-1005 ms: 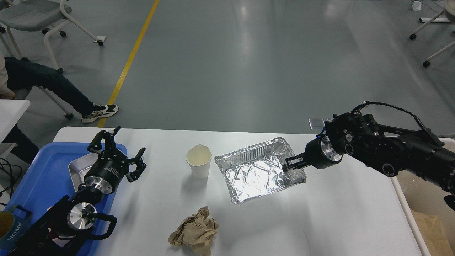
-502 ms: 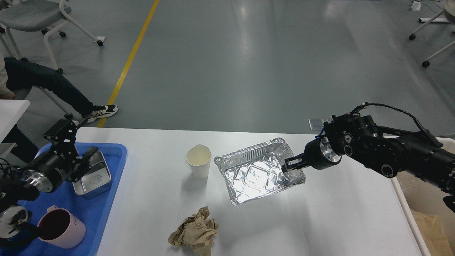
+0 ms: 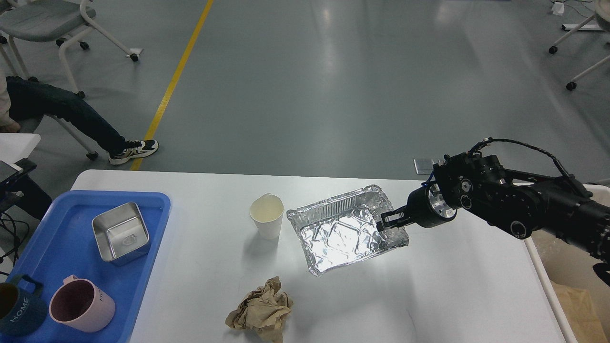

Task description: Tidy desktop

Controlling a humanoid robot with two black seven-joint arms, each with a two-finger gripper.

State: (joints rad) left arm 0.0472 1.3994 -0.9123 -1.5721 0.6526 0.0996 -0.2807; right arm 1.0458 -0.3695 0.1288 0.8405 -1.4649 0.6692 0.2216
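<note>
- Right tool (image 3: pixel 388 221) clenched on near-right rim of foil tray (image 3: pixel 344 229); tray looks tipped up a bit at that edge, can't be sure. Left tool only just in view, at the far left edge.
- Counter (image 3: pixel 429 295) = the big white top under the tool, spreading to the left and toward me from it.
- Progress, my guess: partly done. Far left of tool a blue tray (image 3: pixel 57 238) already holds dishes, so reusables look sorted.
- Left to do, prob.: foil tray, paper cup (image 3: pixel 267 216), crumpled brown paper (image 3: pixel 261 310), all on the counter for now.
- Containers:
  - foil tray: empty, creased inside.
  - paper cup: upright, just left of foil tray, nearly touching; pale inside, can't tell if any liquid.
  - steel box (image 3: pixel 120 232) on blue tray: empty.
  - pink mug (image 3: pixel 81 305) and dark mug (image 3: pixel 16 308), also on blue tray: contents unclear.
- Bin (image 3: pixel 567 281) to the right of the arm, off counter edge; brown paper bag inside, likely where trash goes.
</note>
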